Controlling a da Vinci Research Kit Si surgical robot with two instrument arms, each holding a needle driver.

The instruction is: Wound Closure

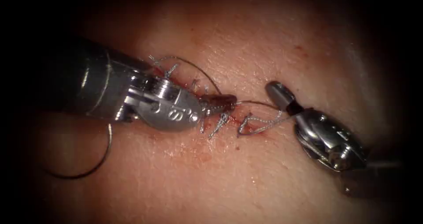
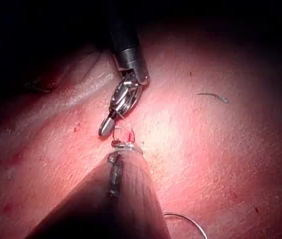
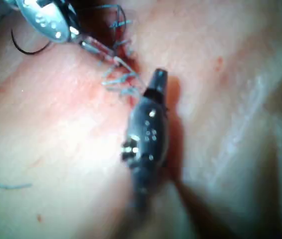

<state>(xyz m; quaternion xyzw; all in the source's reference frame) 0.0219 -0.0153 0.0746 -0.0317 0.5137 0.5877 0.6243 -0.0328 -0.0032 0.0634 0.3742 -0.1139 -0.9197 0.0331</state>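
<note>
**Holding a thread strand over the stitched cut**

My left tool (image 1: 218, 104) reaches in from the left, its jaws closed on a fine strand of thread (image 1: 257, 103) right over the cut (image 1: 233, 116). The strand runs to the right, to my right tool (image 1: 278, 93), whose jaws look closed. I cannot tell whether they pinch the thread that loops beside them.

Short cut ends of thread (image 1: 218, 126) bristle along the cut in the tissue (image 1: 273, 43). A thin dark arc (image 1: 94, 164) lies on the surface to the left of the cut. It may be the needle, out of the tissue and held by neither tool.

I judge this to be knot work. The next move calls for even tension on the strand, without tearing the edges.
</note>
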